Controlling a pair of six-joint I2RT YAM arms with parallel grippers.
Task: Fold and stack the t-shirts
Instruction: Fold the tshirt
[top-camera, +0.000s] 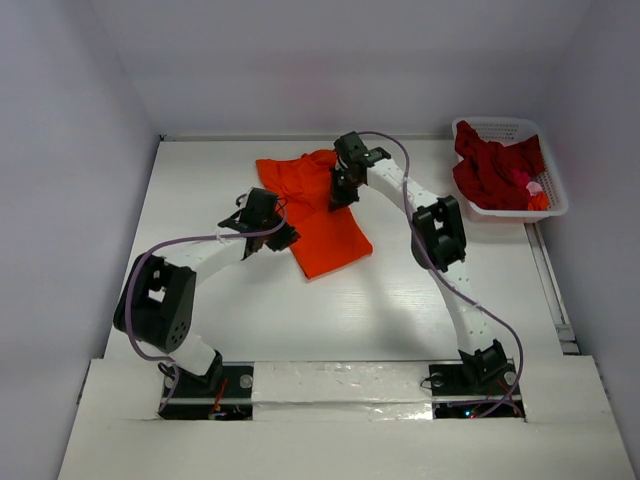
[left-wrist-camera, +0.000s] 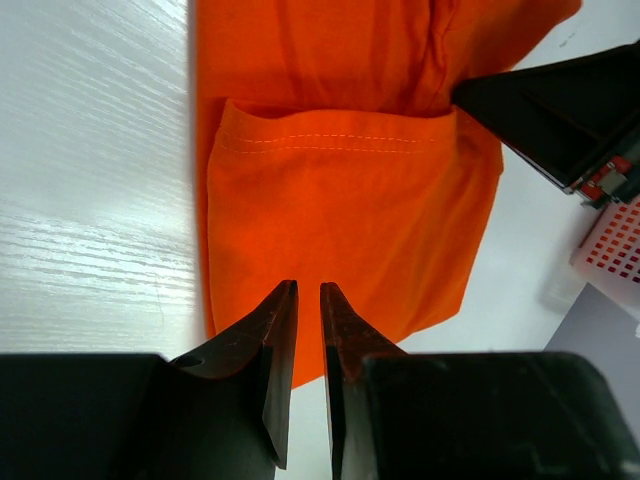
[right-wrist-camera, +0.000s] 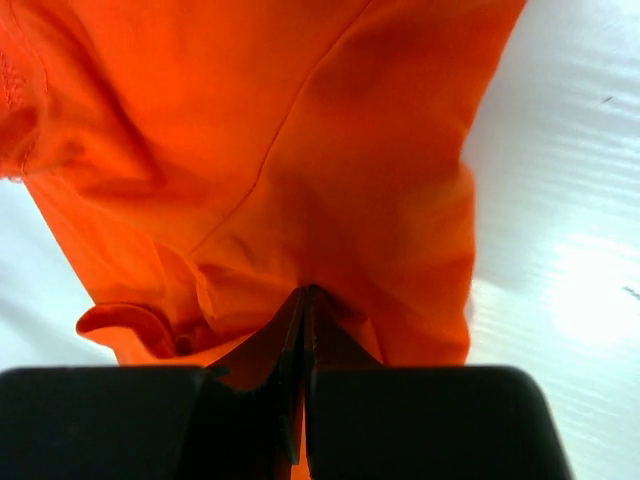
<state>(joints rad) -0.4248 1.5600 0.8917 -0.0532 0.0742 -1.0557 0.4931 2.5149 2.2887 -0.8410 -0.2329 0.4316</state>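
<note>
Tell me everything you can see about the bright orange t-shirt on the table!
The bright orange cloth t-shirt looks soft, plain and wrinkled, and a stitched hem shows on one folded part. It lies partly folded on the white table, in the middle towards the back. The right pincer is shut on a bunched fold of it. The left pincer hangs over its edge with fingers almost together; I cannot tell if it grips.

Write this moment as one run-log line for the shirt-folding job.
orange shirt: on table, partly folded | right tool: shut on it | left tool: at its edge, grip unclear | red shirt: in basket
</note>
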